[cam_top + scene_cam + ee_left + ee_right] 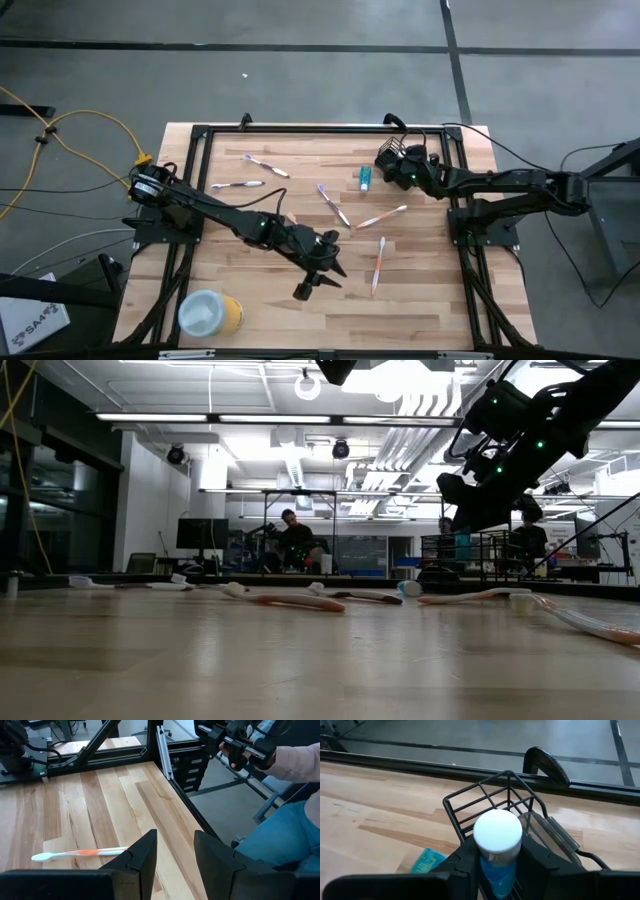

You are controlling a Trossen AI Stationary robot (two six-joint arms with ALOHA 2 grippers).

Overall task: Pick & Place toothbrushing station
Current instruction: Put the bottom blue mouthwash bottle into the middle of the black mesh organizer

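The black wire-mesh holder (509, 773) stands near the table's far right corner. My right gripper (497, 865) hangs over it, shut on a blue tube with a white cap (497, 832). A second blue tube (366, 178) lies flat on the table just left of the holder. Several thin toothbrushes lie scattered across the table's middle (333, 203) (379, 262) (265, 165). My left gripper (325, 275) hovers open above the table's near middle; an orange-and-white toothbrush (80, 853) lies just beyond its fingers. My right gripper pinches the tube's blue body (496, 872) just below the white cap, one finger on each side. The fingers slant down from the table's right side. The tube stands cap upward over the holder; the gripper hides its lower end.
A yellow cylinder with a white top (210, 313) lies near the front left corner. A black frame (320, 128) runs along the table's edges. Beyond the front edge a person's legs (280, 835) and hand show.
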